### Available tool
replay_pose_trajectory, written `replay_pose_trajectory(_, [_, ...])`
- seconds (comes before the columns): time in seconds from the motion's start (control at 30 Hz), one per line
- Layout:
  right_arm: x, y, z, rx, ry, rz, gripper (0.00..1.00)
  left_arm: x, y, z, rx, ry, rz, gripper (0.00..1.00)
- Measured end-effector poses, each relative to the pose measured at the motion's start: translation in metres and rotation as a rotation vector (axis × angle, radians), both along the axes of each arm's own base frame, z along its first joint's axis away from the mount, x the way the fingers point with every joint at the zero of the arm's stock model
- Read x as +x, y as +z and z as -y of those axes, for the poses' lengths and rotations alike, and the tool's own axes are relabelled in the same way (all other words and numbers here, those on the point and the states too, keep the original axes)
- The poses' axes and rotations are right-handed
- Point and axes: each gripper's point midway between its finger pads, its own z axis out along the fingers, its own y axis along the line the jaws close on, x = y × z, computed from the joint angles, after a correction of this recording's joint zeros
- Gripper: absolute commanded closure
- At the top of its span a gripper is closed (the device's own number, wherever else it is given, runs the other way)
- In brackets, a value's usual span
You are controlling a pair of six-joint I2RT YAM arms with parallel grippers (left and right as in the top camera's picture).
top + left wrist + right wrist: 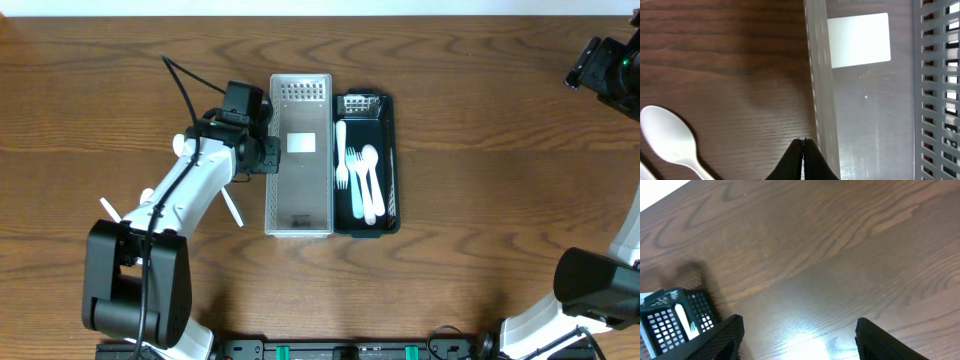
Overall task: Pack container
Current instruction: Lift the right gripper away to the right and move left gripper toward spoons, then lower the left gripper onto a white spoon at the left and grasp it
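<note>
A clear plastic container [299, 215] stands mid-table, empty apart from a white label. A black tray [392, 130] beside it on the right holds white plastic cutlery [362, 180]. My left gripper [268, 152] is shut and empty at the container's left wall; in the left wrist view its tips [803, 141] touch or nearly touch that wall [821, 100]. A white spoon [667, 137] lies on the wood to its left. My right gripper [600, 65] is open and empty at the far right; its view shows the tray's corner [675, 317].
A white utensil [232, 208] lies on the table left of the container, by my left arm. Another white piece [109, 210] sticks out beside the left arm's base. The rest is bare wooden tabletop [480, 150].
</note>
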Motion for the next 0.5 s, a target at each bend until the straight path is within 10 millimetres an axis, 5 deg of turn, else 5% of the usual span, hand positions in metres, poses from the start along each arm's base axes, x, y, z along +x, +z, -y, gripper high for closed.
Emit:
replay_pose_trajectory(0.23, [0.0,0.0,0.0,0.0,0.0,0.0,0.25,0.0,0.0,0.001,0.0,-0.004,0.0,0.93])
replay_pose_trajectory(0.43, [0.0,0.0,0.0,-0.001,0.002,0.0,0.17,0.0,0.003,-0.009,0.037,0.009,0.008,0.45])
replay_pose_trajectory(0.5, [0.0,0.0,0.0,-0.002,0.006,-0.001,0.16,-0.003,0.013,-0.02,0.065,0.033,0.017,0.39])
